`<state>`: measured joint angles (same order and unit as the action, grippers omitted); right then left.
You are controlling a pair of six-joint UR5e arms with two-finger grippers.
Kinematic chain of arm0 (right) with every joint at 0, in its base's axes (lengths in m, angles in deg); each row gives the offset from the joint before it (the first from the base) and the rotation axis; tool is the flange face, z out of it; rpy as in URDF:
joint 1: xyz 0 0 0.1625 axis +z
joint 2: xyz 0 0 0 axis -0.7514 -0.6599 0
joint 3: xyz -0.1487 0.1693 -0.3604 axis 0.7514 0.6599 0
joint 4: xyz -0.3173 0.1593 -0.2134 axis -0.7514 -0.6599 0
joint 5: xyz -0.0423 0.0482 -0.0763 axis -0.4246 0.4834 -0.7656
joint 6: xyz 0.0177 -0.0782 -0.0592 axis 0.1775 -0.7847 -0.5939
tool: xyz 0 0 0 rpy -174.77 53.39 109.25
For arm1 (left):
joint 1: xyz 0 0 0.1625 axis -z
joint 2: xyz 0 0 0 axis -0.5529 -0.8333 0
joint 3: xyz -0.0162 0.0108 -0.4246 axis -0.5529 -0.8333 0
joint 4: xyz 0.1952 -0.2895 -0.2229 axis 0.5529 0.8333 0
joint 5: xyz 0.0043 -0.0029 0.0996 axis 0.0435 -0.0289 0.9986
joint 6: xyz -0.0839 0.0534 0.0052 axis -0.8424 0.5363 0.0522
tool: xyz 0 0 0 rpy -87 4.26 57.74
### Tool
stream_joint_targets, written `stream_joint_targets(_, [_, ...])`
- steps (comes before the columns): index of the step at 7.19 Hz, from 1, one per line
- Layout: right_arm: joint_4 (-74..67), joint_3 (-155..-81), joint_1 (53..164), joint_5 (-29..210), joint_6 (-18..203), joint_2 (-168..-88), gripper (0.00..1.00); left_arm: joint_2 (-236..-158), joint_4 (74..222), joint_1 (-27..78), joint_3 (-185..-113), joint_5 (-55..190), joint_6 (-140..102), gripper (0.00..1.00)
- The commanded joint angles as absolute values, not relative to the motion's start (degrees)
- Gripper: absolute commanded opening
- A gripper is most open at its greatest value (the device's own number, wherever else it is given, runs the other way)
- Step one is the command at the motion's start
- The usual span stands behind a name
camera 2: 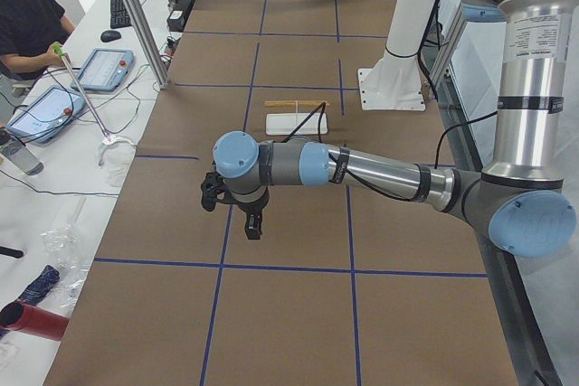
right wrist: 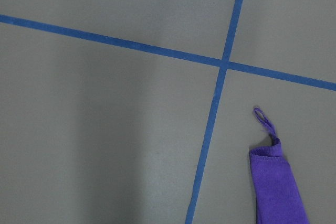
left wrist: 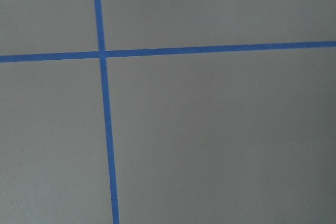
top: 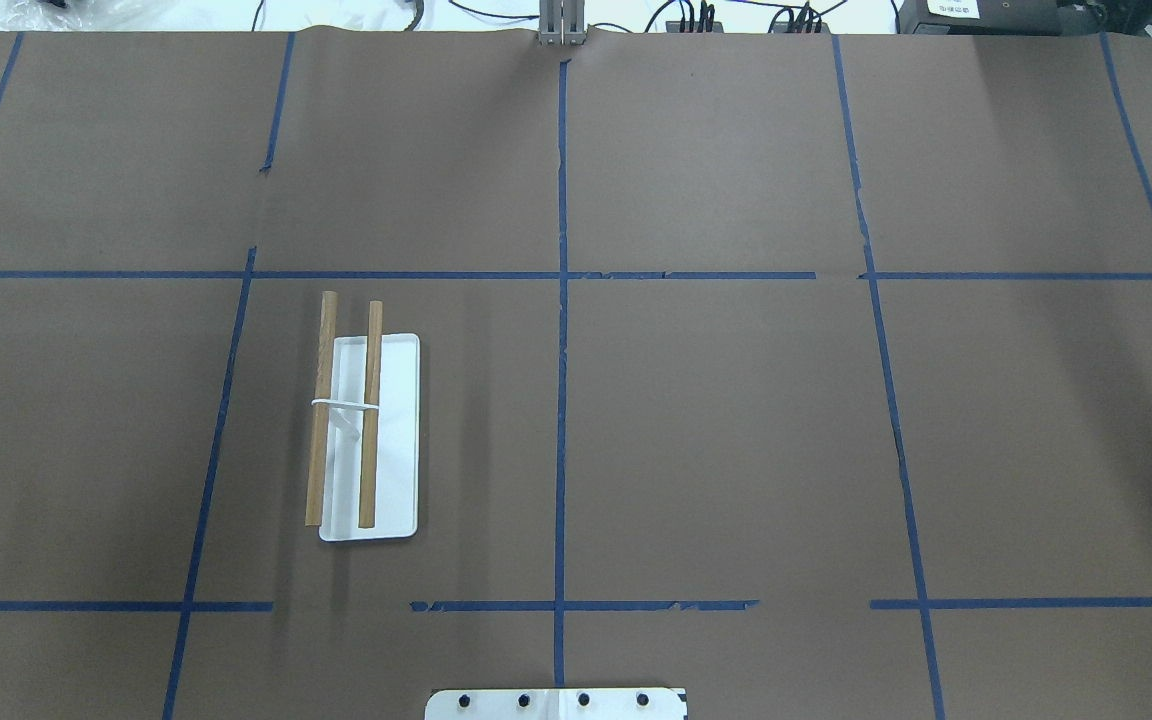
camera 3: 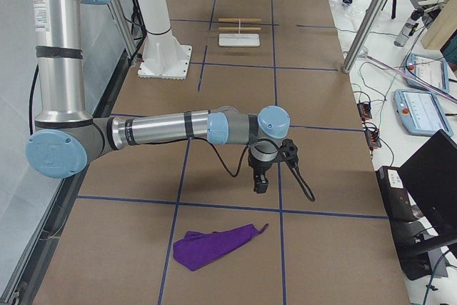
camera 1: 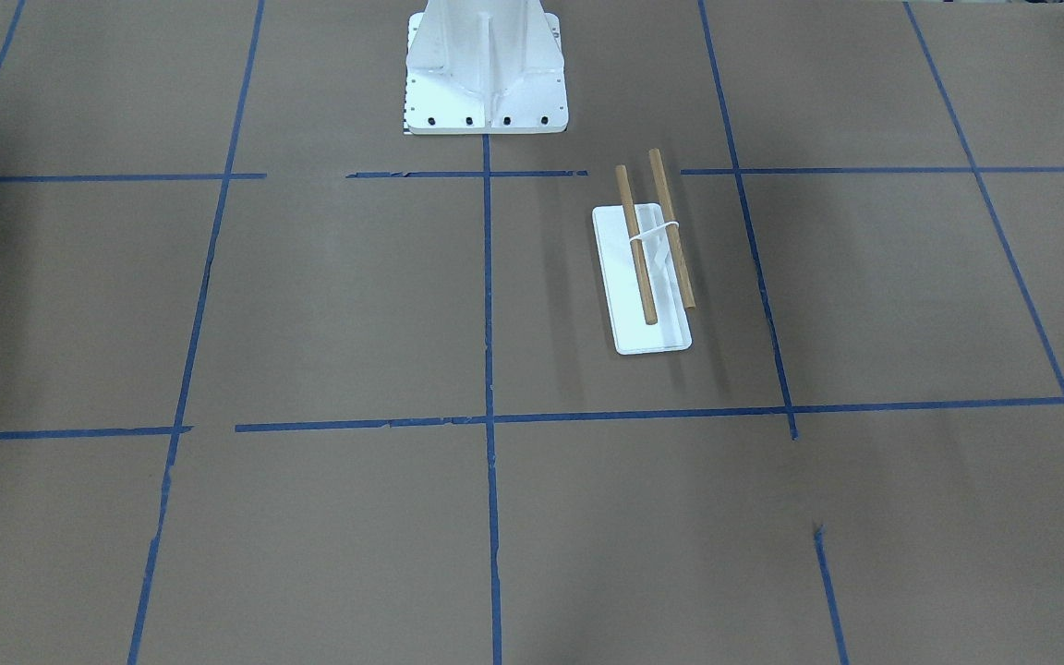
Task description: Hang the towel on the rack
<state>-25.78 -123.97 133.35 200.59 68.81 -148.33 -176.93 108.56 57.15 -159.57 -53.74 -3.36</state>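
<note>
Towel (camera 3: pixel 214 246): crumpled on table (camera 3: pixel 228 105), near and below right fingers (camera 3: pixel 260 182); whether apart or together, cannot tell. Best pinch: loop-end corner, for clean drape over rack (camera 3: pixel 239 33).

All pretty matt
Soft cloth towel (camera 3: pixel 214 246), rack (top: pixel 391 445) with bare wood dowels (top: pixel 370 470), smooth white base (top: pixel 396 490), brown paper tabletop (top: pixel 736 440).

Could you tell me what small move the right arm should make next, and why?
Probably shift the right gripper over the towel and lower toward it: the towel lies crumpled on the table close to that gripper, ungrasped, and the rack stands bare.
</note>
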Motion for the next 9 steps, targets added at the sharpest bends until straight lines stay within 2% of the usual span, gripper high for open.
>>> stream_joint_targets(1, [-25.78, -123.98, 133.35, 201.68, 68.85, -148.42, 1.0, -177.55, 108.38, 57.84, -160.28, -52.86, -3.53, 1.0])
stream_joint_targets(6, [-25.78, -124.16, 133.35, 201.86, 68.85, -148.42, 1.0, -177.02, 108.29, 57.75, -162.21, -52.85, -3.53, 1.0])
stream_joint_targets(9, [-25.69, -126.71, 128.78, 202.04, 70.61, -148.42, 1.0, -176.94, 108.46, 57.4, -163.62, -53.72, -3.97, 1.0])
